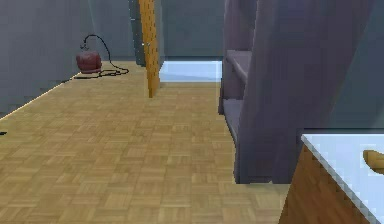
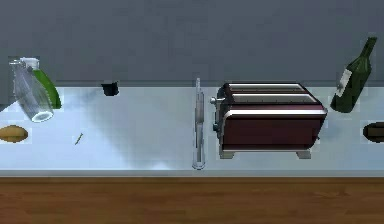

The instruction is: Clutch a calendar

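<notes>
A thin grey upright thing (image 2: 197, 122), seen edge-on, stands on the pale countertop (image 2: 140, 130) in the arm side view, just left of a dark red toaster (image 2: 270, 120). I cannot tell what it is from its shape. A small thin stick-like thing (image 2: 80, 138) lies on the counter further left.
On the counter are a green bottle (image 2: 352, 80), a tilted clear and green vessel (image 2: 35, 92), a small dark cup (image 2: 110, 88) and a brown lump (image 2: 12, 132). Ahead, a grey-purple shelf unit stands on the wood floor (image 1: 120, 140), with a wooden door (image 1: 150, 45), a red round thing (image 1: 88, 58) and the counter corner (image 1: 345, 165).
</notes>
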Motion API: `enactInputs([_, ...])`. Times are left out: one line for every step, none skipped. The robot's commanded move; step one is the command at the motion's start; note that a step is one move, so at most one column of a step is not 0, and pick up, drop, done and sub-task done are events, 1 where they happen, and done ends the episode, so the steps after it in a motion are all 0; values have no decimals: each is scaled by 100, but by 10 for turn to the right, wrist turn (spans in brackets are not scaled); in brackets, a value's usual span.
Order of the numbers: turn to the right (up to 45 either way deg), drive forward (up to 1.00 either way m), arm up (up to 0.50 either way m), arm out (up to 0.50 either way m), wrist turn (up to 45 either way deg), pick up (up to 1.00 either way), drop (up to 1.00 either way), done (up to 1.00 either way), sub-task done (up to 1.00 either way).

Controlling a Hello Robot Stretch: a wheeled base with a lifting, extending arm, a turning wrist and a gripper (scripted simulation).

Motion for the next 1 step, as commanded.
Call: enactInputs([0, 0, 50, 0, 0, 0, 0, 0, 0])
